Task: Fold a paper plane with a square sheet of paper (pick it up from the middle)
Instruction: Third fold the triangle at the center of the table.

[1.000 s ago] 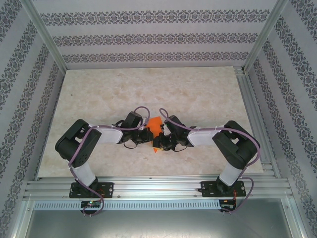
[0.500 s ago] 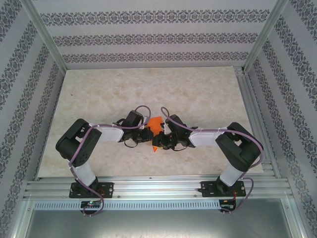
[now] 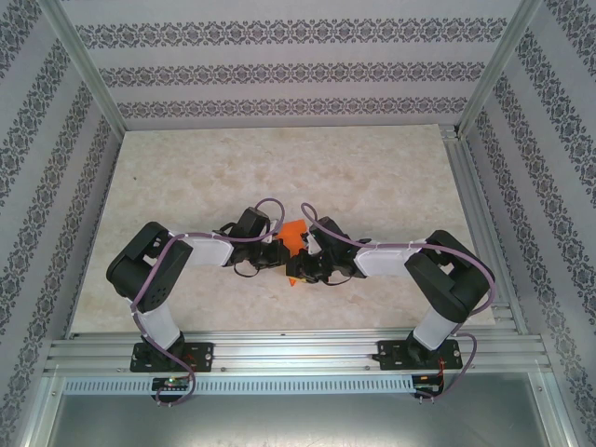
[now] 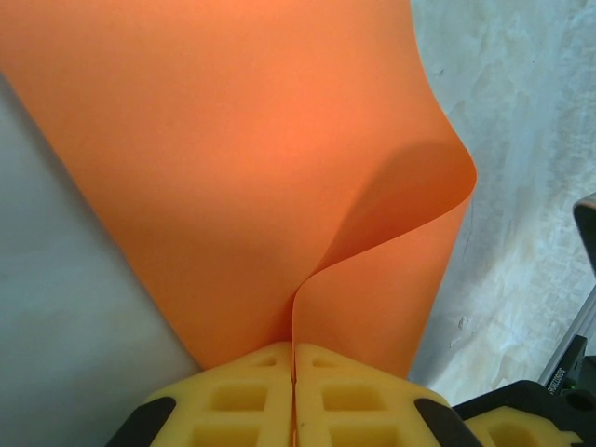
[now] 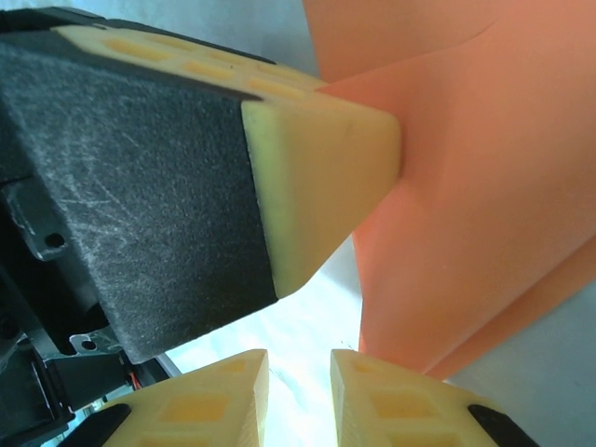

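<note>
Nearest me, the left pincer (image 4: 294,396) is clamped on the square sheet of paper (image 4: 242,168), which bows up over the middle of the tabletop (image 3: 372,177). The right pincer (image 5: 300,396) hangs just beside it, slightly apart and empty. Probably the first fold: the right must catch the free edge next.

The paper (image 4: 233,168) is plain bright orange and the pads (image 4: 244,377) are yellow. The table (image 3: 279,158) is pale cream with cloudy marks. The walls (image 3: 279,70) are white with stripes of grey flowers.
</note>
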